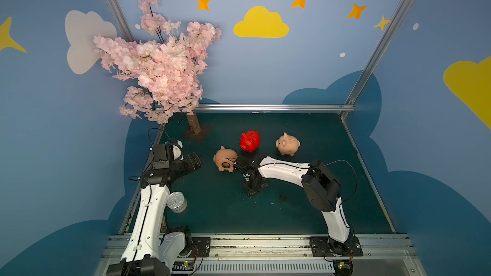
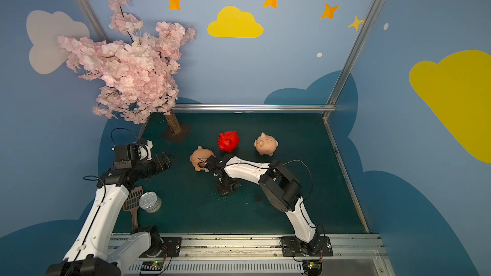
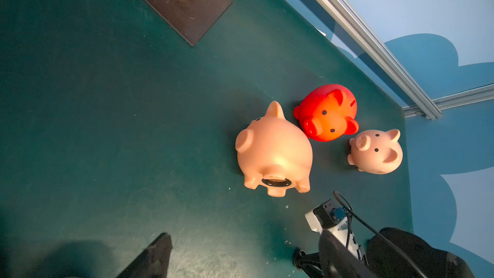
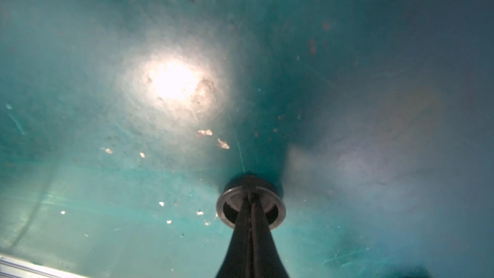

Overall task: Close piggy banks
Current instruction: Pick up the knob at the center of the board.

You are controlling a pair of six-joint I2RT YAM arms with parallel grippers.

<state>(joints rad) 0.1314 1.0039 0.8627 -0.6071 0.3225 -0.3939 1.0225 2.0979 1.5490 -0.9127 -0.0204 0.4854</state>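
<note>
Currently, the right gripper [image 4: 250, 196] is clamped on a plug [image 4: 271, 184]; the left gripper [image 3: 244, 235] is spread, empty. The tipped pig [image 1: 221, 156], beside the red pig [image 1: 249, 141], is judged light and slippery; its flanks should be gripped.

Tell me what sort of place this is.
Likely a staged robot booth, not a real room: painted walls with a yellow cloud and stars, an aluminium frame, a left arm and right arm bolted to a rail at a green table, plus a fake blossom tree.
</note>
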